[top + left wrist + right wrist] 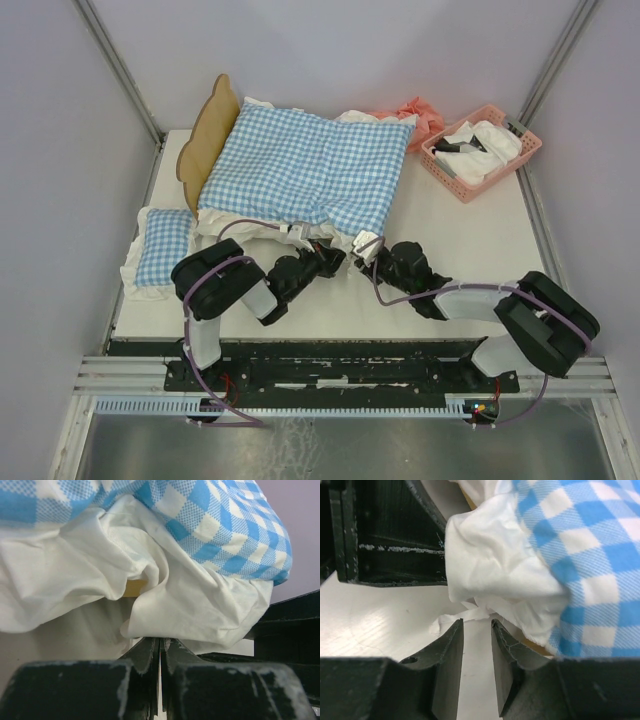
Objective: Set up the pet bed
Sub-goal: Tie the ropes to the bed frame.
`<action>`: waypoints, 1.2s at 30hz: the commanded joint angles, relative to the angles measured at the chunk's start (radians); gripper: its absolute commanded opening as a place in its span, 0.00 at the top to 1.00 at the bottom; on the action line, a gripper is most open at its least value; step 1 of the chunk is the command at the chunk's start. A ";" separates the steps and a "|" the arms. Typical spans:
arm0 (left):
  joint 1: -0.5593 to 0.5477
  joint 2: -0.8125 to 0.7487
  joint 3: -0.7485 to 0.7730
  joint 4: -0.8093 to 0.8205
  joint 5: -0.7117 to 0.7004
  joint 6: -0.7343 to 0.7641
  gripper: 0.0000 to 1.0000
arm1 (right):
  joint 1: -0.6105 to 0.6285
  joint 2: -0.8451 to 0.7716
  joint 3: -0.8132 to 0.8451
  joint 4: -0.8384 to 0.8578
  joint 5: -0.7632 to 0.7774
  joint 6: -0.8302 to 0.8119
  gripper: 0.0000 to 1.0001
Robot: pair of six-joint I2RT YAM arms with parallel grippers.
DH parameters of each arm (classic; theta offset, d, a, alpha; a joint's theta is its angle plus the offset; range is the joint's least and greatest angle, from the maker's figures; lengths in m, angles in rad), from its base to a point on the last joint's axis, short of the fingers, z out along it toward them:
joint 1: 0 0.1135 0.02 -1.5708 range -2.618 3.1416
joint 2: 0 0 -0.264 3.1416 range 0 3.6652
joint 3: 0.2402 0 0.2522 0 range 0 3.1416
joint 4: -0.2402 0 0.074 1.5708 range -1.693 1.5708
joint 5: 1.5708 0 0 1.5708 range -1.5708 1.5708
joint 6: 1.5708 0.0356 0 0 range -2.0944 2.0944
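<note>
The pet bed stands at the back left, its wavy wooden headboard upright. A blue-and-white checked cushion with a white frill covers its base. A strip of the bed's wood shows under the frill. My left gripper is at the cushion's near edge. In the left wrist view it is shut, tips buried in the frill's hem. My right gripper sits just beside it. In the right wrist view it is open, with a thin white tie lying just past its tips and nothing between them.
A small checked pillow lies at the table's left edge. A pink plastic basket holding white and dark items stands at the back right, with a pink cloth behind the cushion. Grey walls close in on both sides.
</note>
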 commanded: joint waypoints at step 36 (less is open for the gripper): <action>0.006 -0.046 -0.007 0.067 -0.059 -0.001 0.97 | 0.218 0.302 0.190 -0.201 0.700 1.004 0.93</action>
